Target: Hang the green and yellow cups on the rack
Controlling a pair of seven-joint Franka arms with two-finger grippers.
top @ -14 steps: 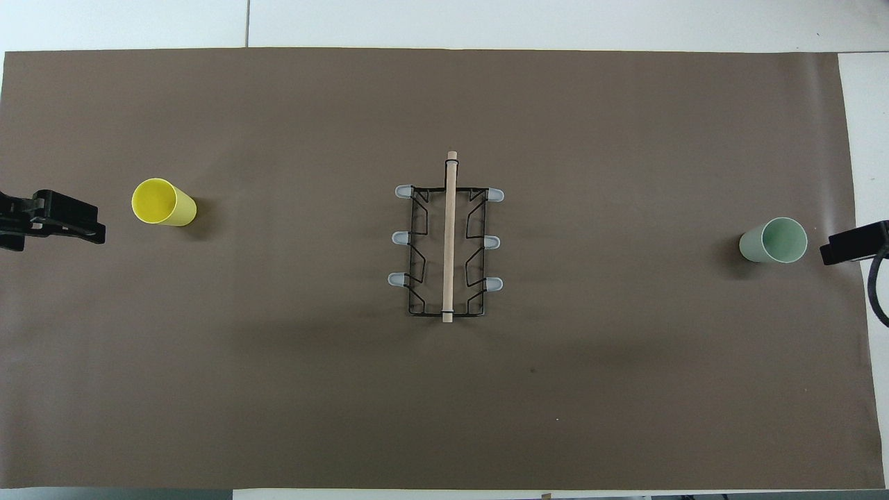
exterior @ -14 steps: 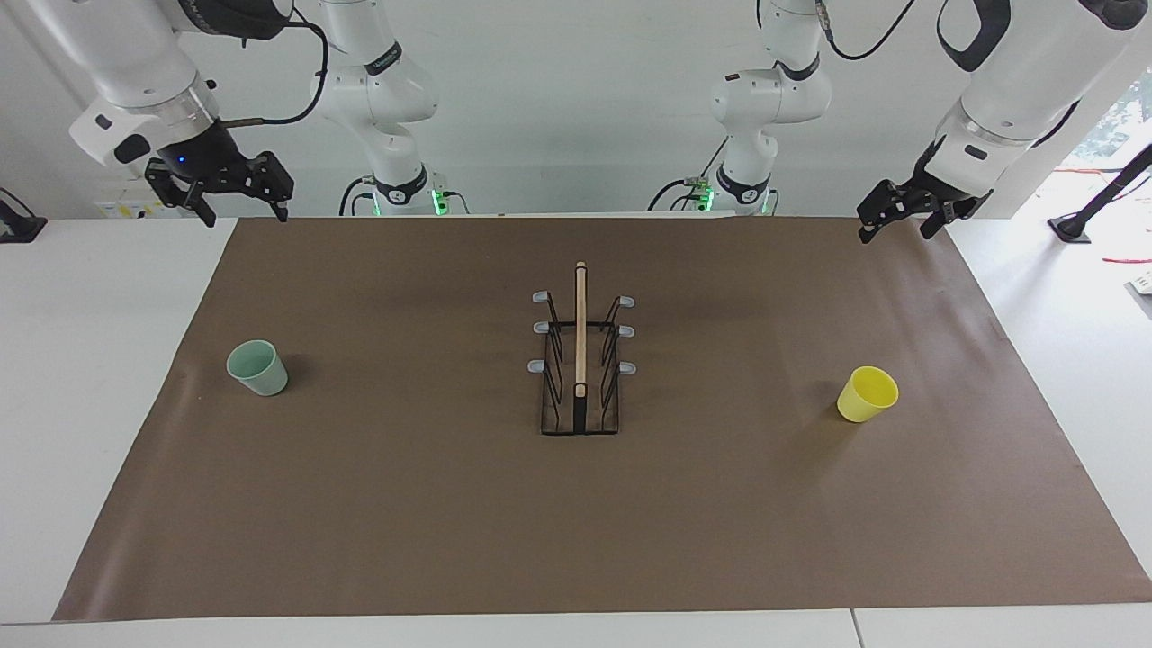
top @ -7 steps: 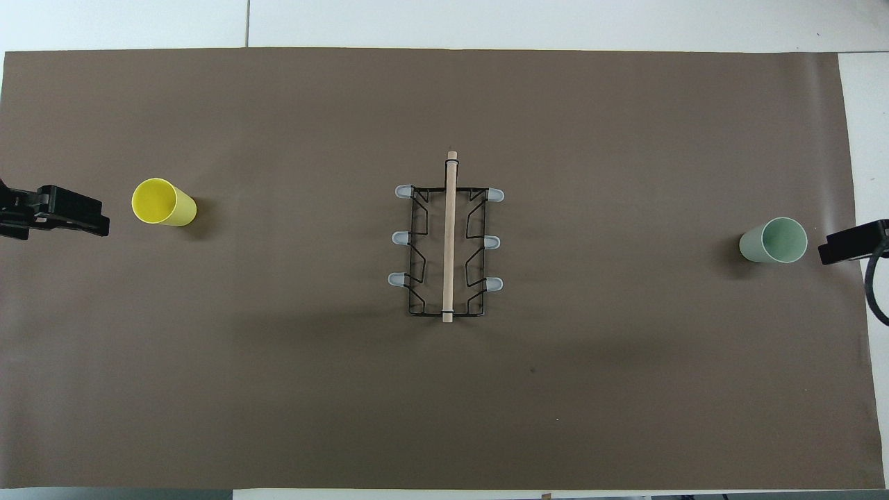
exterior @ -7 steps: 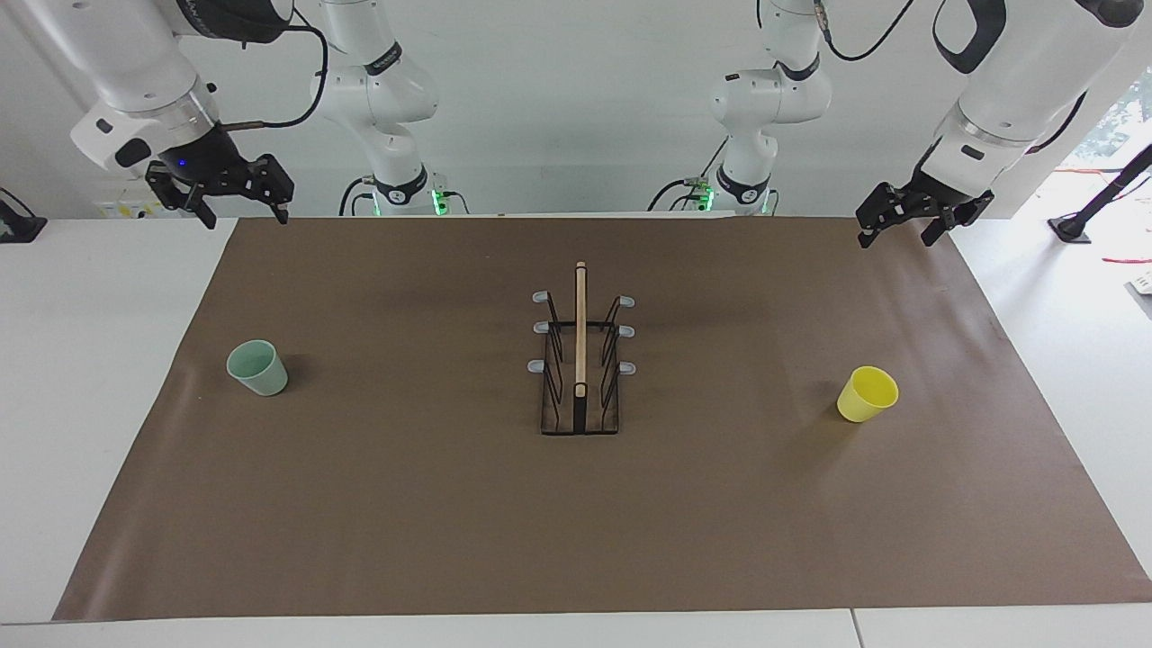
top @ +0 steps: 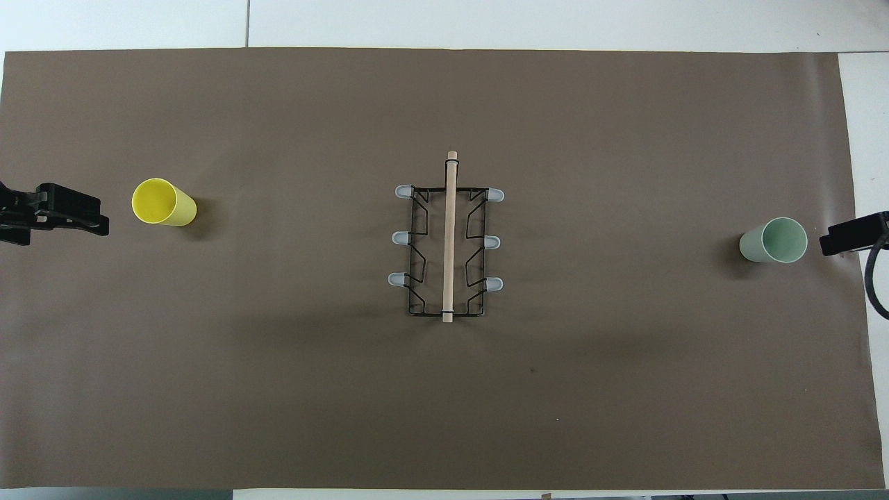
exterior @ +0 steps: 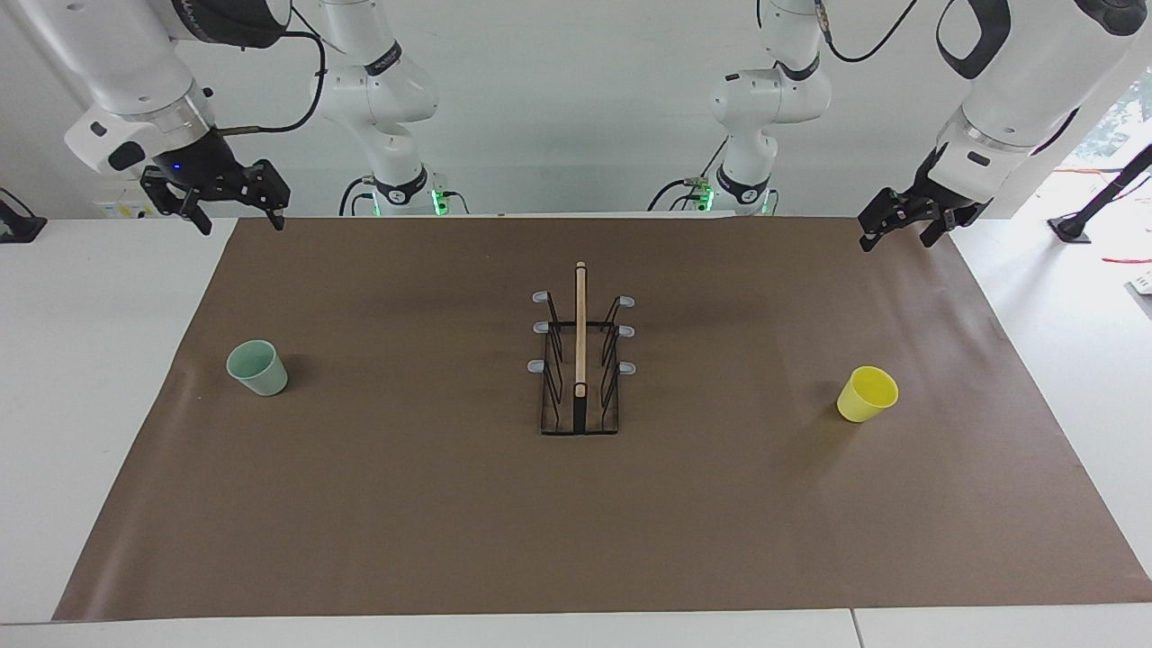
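Work has not begun, as you can see: both cups stand upright on the brown mat (exterior: 450, 504), none on the rack (exterior: 580, 360).

Both grippers are raised at the left and right ends of the mat. Your left gripper (exterior: 896, 229) and right gripper (exterior: 232, 209) are spread wide and empty.

The rack sits mid-table: thin black wire, a pale wooden bar, six grey-capped pegs, all bare.

The yellow cup (exterior: 868, 393) stands toward the left arm's end and the green cup (exterior: 257, 367) toward the right arm's; both are smooth, tapered, handleless plastic. Both remain to be hung.
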